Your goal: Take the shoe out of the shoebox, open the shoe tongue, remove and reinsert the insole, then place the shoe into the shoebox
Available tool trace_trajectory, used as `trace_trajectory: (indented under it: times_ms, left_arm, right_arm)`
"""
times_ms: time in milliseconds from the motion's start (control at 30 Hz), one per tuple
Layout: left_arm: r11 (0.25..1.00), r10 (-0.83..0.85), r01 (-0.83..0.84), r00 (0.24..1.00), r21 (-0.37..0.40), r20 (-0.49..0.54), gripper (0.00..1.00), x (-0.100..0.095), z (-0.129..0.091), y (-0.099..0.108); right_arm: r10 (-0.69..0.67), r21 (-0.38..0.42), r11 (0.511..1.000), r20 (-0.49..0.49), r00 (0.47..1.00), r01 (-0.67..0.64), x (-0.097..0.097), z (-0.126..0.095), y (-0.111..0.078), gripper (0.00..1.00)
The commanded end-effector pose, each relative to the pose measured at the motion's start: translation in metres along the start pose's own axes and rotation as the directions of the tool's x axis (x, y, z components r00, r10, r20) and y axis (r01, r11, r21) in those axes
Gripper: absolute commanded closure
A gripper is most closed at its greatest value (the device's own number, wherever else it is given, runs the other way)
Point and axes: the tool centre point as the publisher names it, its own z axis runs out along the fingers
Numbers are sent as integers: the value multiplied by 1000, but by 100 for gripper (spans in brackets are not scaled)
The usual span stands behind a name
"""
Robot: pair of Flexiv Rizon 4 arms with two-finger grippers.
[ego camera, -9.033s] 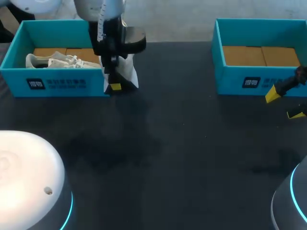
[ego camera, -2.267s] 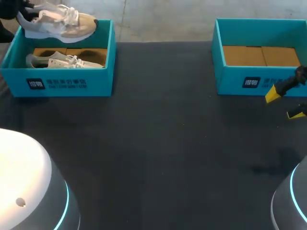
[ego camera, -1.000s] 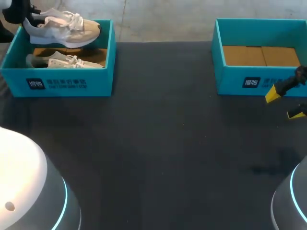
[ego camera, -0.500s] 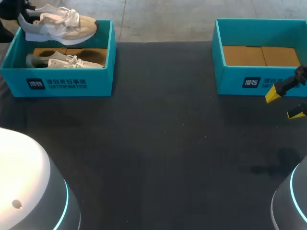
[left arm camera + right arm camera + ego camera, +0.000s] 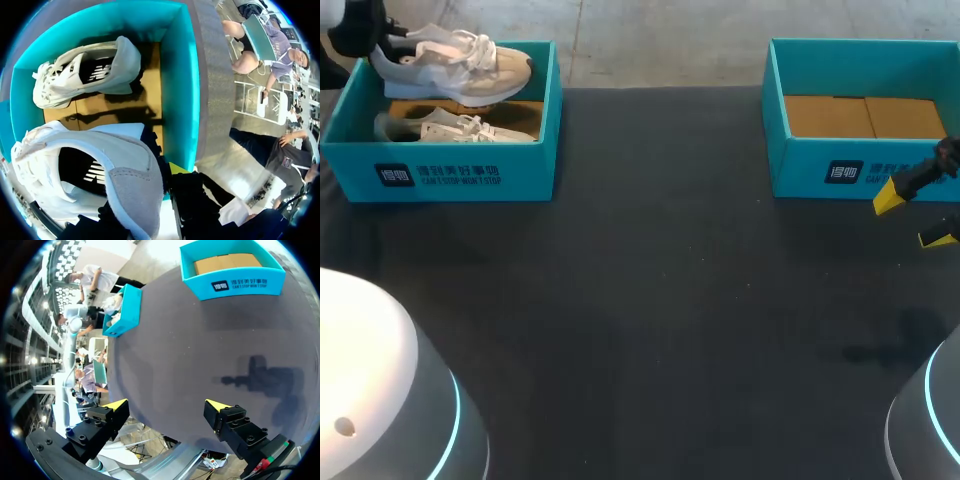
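A white and beige shoe (image 5: 455,62) hangs in the air over the back of the teal left shoebox (image 5: 460,175), toe pointing right. My left gripper (image 5: 375,42) is shut on its heel at the far left corner. The left wrist view shows the held shoe (image 5: 100,170) close up at my left gripper (image 5: 145,200), one yellow fingertip (image 5: 177,167) beside the heel. A second, matching shoe (image 5: 450,127) sits upright inside the box (image 5: 177,75), under the held one (image 5: 85,72). My right gripper (image 5: 912,218) stands open at the right edge, empty (image 5: 167,412).
A second teal shoebox (image 5: 840,170) with only cardboard in it stands at the back right, just behind my right gripper; it lies ahead of the open fingers (image 5: 235,282). Dark tabletop (image 5: 660,300) spans between the two boxes.
Over the last half second the held shoe has shifted slightly right and down above the left box. My right arm has not moved.
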Motion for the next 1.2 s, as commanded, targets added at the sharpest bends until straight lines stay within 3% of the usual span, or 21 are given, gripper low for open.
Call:
trace_trajectory:
  times_ms: [33, 1200]
  left_arm:
    - [1000, -1, 1, 1000, 16, -2, 100, 0, 10, 6]
    - [994, -13, 16, 1000, 109, -21, 100, -24, 69, 4]
  right_arm:
    - [2, 0, 1000, 3, 1000, -2, 0, 1, 0, 0]
    - [2, 0, 1000, 3, 1000, -2, 0, 1, 0, 0]
